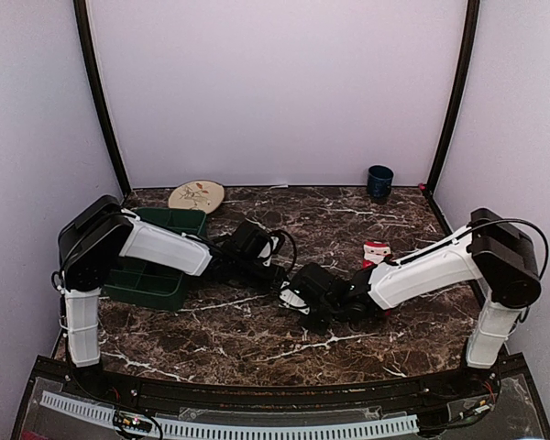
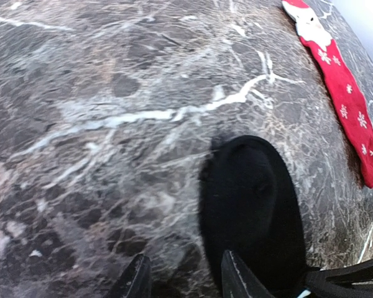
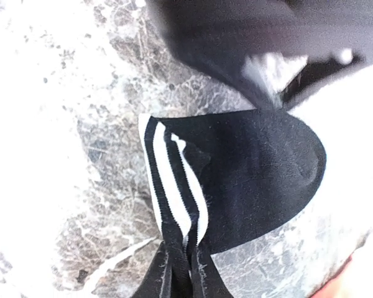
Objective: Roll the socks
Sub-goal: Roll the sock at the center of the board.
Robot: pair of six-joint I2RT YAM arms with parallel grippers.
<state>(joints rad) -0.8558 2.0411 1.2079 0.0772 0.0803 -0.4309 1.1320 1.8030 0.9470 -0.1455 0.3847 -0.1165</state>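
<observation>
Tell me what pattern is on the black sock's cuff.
The cuff of the black sock has white stripes, clearest in the right wrist view.

Bare marble tabletop [image 1: 302,206] runs open between the plate [image 1: 197,195] and blue cup [image 1: 379,181]; the green tray [image 1: 147,284] blocks the left, and the red sock [image 1: 376,252] lies on the right.

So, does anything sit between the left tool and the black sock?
Nothing visible. The left tool, open, hangs right at the rounded end of the black sock. The right tool pinches its striped cuff, and the red sock lies apart.
</observation>
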